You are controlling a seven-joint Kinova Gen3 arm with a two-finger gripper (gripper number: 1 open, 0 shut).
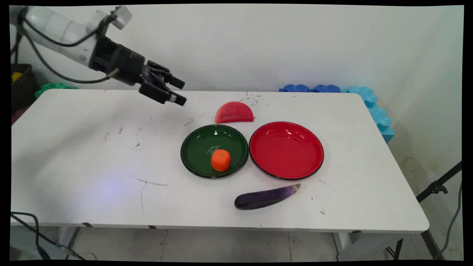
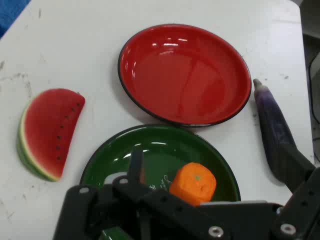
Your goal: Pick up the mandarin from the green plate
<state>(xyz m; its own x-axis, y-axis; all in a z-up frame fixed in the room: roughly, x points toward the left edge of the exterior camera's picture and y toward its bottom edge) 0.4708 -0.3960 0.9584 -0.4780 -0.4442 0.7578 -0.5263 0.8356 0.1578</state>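
Here the hand (image 1: pixel 176 91) hangs open and empty above the worktop (image 1: pixel 74 155), left of the melon slice (image 1: pixel 234 112); an orange (image 1: pixel 221 160) sits in the green plate (image 1: pixel 199 147).

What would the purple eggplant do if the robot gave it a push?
The eggplant lies on its side on the bare table, long and rounded, so it would probably roll or swivel rather than slide straight. Its skin looks glossy, so it may be slippery. It looks like a toy, so it is likely light and stiff.
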